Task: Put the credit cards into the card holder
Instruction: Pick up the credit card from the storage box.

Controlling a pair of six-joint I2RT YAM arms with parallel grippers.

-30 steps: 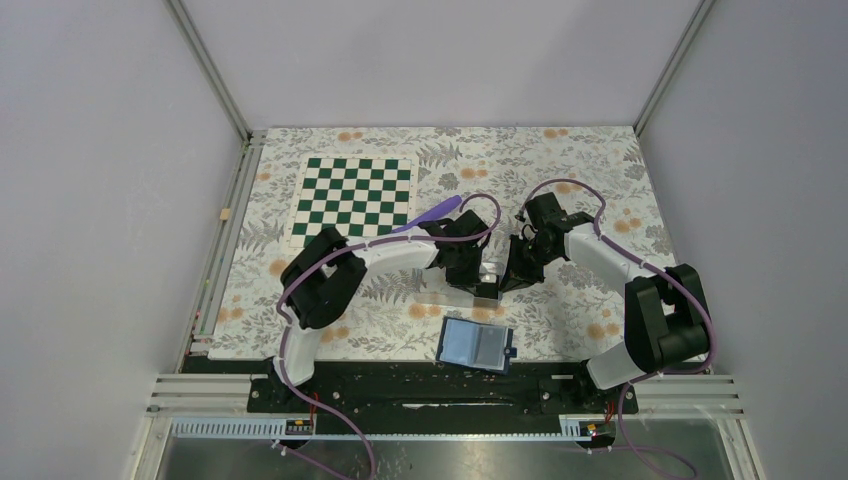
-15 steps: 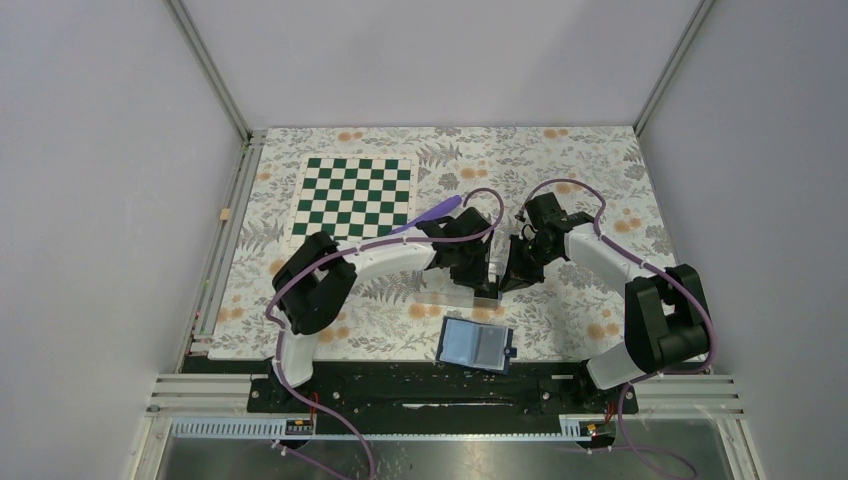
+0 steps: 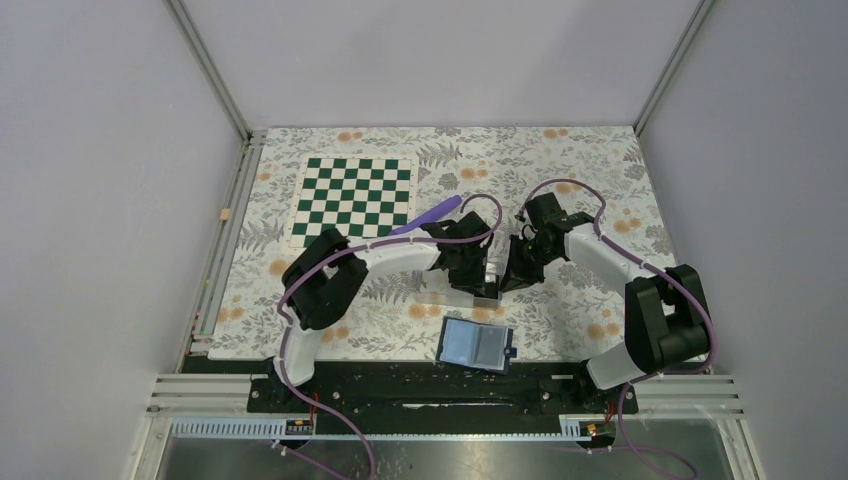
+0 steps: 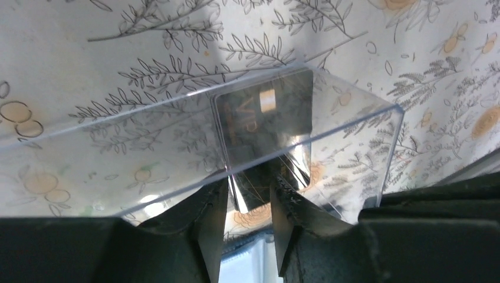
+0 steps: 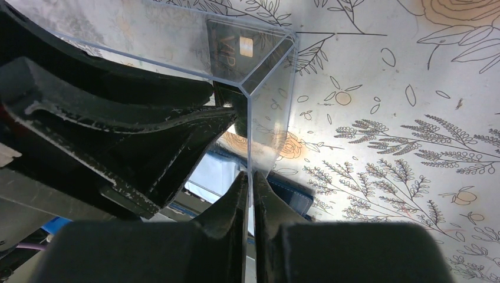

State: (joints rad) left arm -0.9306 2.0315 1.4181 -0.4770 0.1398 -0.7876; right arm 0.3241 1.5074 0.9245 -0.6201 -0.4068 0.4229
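Observation:
A dark glossy credit card (image 4: 262, 132) with a chip leans inside a clear plastic tray (image 4: 354, 121), also seen in the right wrist view (image 5: 236, 50). My left gripper (image 4: 247, 188) stands open, its fingers either side of the card's lower edge with gaps showing. My right gripper (image 5: 249, 180) is shut on the tray's thin end wall (image 5: 268, 118). Both grippers meet mid-table, left (image 3: 485, 290) and right (image 3: 506, 282). The card holder (image 3: 477, 345) lies open at the near edge, pale blue pockets up, just below both grippers; its navy edge (image 5: 292, 194) shows under the tray.
A green-and-white checkerboard (image 3: 352, 195) lies at the back left on the floral tablecloth (image 3: 590, 170). Grey walls and aluminium posts enclose the table. A black rail (image 3: 400, 385) with the arm bases runs along the near edge.
The left gripper's jaws have spread apart from shut around the card. The left elbow shifted slightly. The right arm, the tray and the card holder have stayed put.

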